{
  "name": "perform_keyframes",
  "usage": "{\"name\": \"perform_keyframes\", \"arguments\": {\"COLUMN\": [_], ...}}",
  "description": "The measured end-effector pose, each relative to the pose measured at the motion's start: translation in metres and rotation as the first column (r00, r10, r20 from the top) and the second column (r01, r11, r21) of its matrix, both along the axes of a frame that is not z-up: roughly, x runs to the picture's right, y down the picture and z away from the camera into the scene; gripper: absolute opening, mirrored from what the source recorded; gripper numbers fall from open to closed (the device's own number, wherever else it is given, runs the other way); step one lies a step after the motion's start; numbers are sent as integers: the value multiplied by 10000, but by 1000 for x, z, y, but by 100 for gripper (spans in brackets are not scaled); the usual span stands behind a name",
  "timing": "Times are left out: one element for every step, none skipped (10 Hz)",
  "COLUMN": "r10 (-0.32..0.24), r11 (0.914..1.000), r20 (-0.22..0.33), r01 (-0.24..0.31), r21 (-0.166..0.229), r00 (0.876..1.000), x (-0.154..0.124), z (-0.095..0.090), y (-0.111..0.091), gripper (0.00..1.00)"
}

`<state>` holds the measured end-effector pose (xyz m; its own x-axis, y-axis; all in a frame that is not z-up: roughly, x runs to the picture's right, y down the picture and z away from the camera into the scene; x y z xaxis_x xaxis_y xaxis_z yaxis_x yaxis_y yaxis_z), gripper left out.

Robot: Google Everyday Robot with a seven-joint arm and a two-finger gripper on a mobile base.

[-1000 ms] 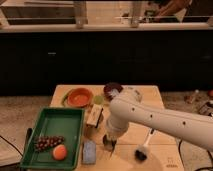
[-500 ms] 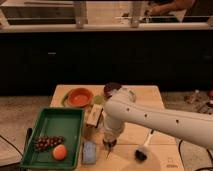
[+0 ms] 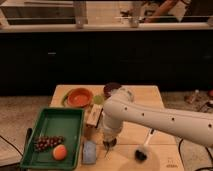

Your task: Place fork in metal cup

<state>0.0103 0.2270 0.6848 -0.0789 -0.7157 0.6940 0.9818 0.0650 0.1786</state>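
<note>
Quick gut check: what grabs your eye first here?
The big white arm stretches in from the right, its gripper low over the front centre of the table. Then the green tray at front left, holding grapes and an orange fruit, with the orange bowl behind it.

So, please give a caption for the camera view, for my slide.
Gripper low over the wooden table, right of a green tray holding grapes and an orange fruit.
</note>
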Motion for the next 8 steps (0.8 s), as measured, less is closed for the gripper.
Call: {"name": "perform_keyframes", "arguments": {"r10": [5, 9, 10, 8, 16, 23, 28, 58], "r11": [10000, 10000, 10000, 10000, 10000, 10000, 10000, 10000], "r20": [-10, -17, -18, -18, -19, -24, -35, -90], "r01": [-5, -9, -10, -8, -16, -23, -28, -58], "r21": [-19, -32, -37, -33, -29, -24, -13, -7], "r00": [10000, 10000, 10000, 10000, 10000, 10000, 10000, 9999], "x": [1, 2, 2, 3, 3, 3, 3, 4], "z": [3, 4, 6, 7, 7, 8, 8, 9], "y": [2, 3, 5, 5, 5, 5, 5, 4], "gripper": [0, 0, 0, 0, 4, 11, 20, 31]}}
